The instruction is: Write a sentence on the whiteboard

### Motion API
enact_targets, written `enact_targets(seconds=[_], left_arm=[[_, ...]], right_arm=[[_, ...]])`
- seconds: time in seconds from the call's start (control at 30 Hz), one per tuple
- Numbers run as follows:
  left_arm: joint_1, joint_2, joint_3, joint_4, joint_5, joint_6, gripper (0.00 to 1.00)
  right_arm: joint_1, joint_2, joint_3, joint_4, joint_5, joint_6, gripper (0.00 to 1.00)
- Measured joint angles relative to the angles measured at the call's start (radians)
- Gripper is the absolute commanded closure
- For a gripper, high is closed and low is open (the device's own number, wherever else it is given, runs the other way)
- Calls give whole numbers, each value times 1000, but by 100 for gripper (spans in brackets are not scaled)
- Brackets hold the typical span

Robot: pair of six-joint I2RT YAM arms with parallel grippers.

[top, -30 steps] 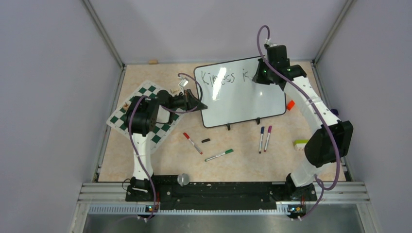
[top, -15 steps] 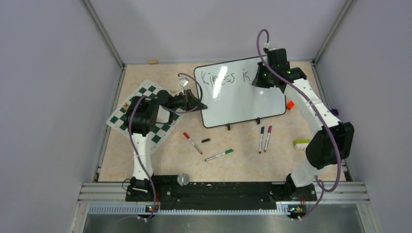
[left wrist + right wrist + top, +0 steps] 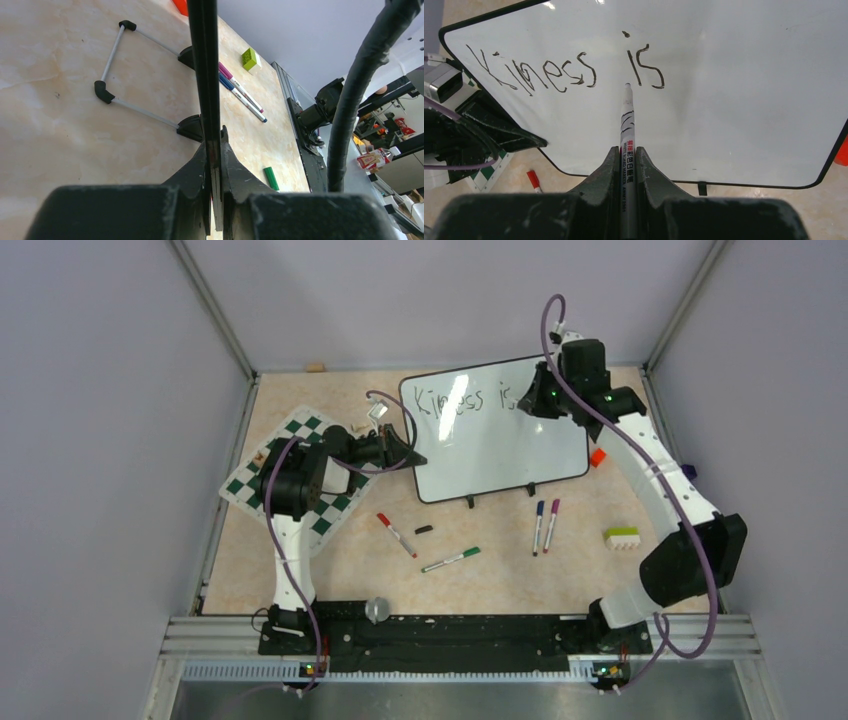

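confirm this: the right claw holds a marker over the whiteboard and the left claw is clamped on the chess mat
Wrong on one point: the left claw is clamped on the edge of the whiteboard, as the left wrist view shows. The right claw does hold a marker over the whiteboard.

Bright even light, faint shadows, whiteboard (image 3: 734,115) glare at 12 o'clock, wrist-view foreground blurry at 6 o'clock.

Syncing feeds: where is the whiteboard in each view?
Top external: whiteboard rear centre, between the arms.
Left wrist: whiteboard edgewise up the middle, clamped by left gripper.
Right wrist: whiteboard fills most of it.
Shared landmark: orange block beside it; top edge in left wrist, right edge in right wrist.
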Motion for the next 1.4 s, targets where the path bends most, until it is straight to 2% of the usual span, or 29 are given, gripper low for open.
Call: enact_targets(seconds=[0.23,0.33,0.7,0.87,1.03,1.4], left_arm=[[0,0,-1,2,0,0,99],[0,0,-3,6,-1,0,91],[0,0,-3,14,2,23,82],[0,0,-3,31,14,51,75],[0,0,-3,36,29,59,71],[0,-3,-11,37,29,72,70]], right_arm=[[0,-37,-40,18,-4,0,100],[0,-52,-74,26,4,0,100],[7,-125,-158,27,61,-11,100],[103,-125,-158,29,163,-72,100],[186,-125,-159,37,172,-105,100],[274,-89,-176,84,189,-161,100]])
